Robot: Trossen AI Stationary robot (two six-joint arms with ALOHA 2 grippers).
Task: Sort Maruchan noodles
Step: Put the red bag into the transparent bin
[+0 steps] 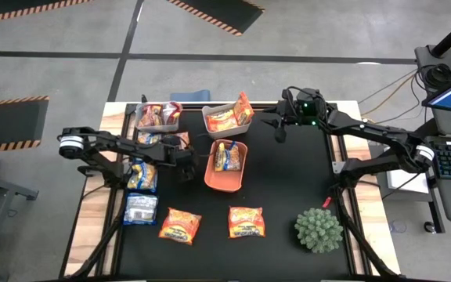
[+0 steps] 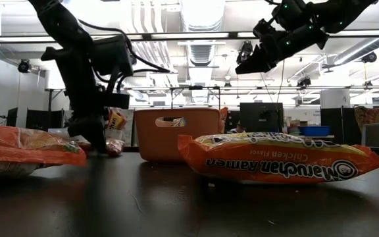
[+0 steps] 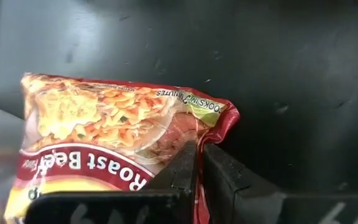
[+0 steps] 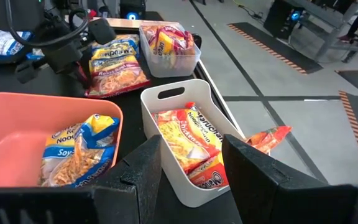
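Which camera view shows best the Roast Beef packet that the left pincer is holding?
The left wrist view: the Roast Beef packet fills it, label readable, left pincer shut on its edge. High and right wrist views show it small; in the low view I cannot find it.

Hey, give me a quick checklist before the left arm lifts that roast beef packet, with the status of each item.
1. Left gripper shut on the roast beef packet: ok, the fingers pinch its edge.
2. Hold deep enough to survive the lift: cannot tell, only the packet's margin is caught.
3. Right gripper out of the way: ok, open and raised to the right of the white bin.
4. Orange tray has room: ok, one blue-and-yellow packet inside.
5. Which bin takes roast beef: cannot tell.
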